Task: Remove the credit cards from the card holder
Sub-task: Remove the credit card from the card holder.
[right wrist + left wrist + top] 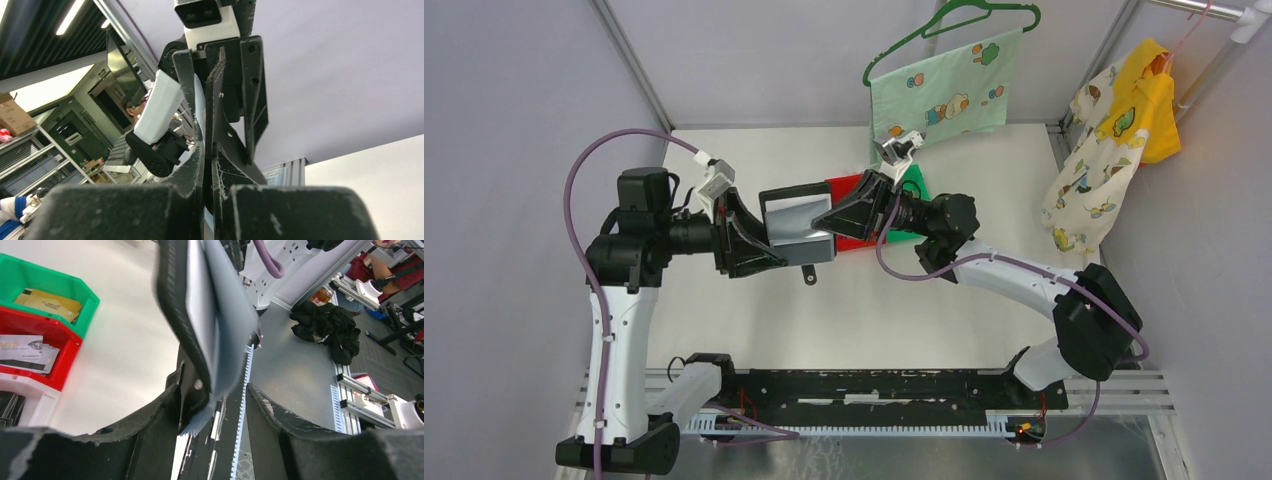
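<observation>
Plainly mid-air: holds the card holder [799, 232] spread open above the counter [904, 320], strung between both claws. Pinches the right-hand flap tight in the right claw [826, 224]; leaves the left claw [769, 240] parted around the left-hand edge, touching the black cover with one finger only. Shows, seemingly, one pale card tucked against the grey-blue lining; shows other credit cards [22, 347] lying in the red bin [65, 360] and green bin [85, 295]. Likely handles as floppy leather wrapped round stiff, slick, featherlight plastic. Best to nip a card by its exposed edge, slide it straight along the pocket, and brace the flap.
</observation>
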`<state>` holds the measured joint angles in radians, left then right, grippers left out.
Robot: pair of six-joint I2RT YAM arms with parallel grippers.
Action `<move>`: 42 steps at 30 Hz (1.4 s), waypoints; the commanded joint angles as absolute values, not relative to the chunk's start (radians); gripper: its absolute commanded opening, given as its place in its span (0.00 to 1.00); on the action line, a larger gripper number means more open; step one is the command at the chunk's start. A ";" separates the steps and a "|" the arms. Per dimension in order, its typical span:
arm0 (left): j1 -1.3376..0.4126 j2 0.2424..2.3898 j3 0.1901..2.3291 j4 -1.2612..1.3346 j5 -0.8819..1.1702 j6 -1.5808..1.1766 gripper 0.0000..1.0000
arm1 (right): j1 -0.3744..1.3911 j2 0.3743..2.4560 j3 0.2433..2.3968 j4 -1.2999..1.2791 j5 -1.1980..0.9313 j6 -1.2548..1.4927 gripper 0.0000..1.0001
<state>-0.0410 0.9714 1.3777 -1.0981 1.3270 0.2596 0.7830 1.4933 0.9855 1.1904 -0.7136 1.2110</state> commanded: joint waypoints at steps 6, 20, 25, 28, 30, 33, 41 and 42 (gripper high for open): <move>-0.042 0.928 1.348 -0.925 1.317 0.132 0.52 | 0.846 1.486 0.982 1.286 -0.713 1.231 0.00; -0.041 0.937 1.336 -0.900 1.315 0.088 0.14 | 0.870 1.451 0.953 1.205 -0.631 1.130 0.48; -0.042 0.940 1.332 -0.882 1.310 0.049 0.04 | 0.869 1.450 0.941 1.200 -0.641 1.121 0.57; -0.042 0.945 1.331 -0.862 1.306 0.014 0.02 | 0.870 1.448 0.919 1.218 -0.635 1.121 0.48; -0.042 0.946 1.329 -0.855 1.309 0.003 0.02 | 0.870 1.444 0.913 1.216 -0.625 1.113 0.36; -0.042 0.942 1.321 -0.854 1.314 0.003 0.06 | 0.871 1.439 0.927 1.192 -0.617 1.092 0.14; -0.042 0.930 1.298 -0.854 1.335 0.015 0.40 | 0.891 1.442 0.994 1.050 -0.634 1.002 0.00; -0.041 0.931 1.299 -0.854 1.337 0.016 0.39 | 0.891 1.446 0.994 1.054 -0.634 1.008 0.00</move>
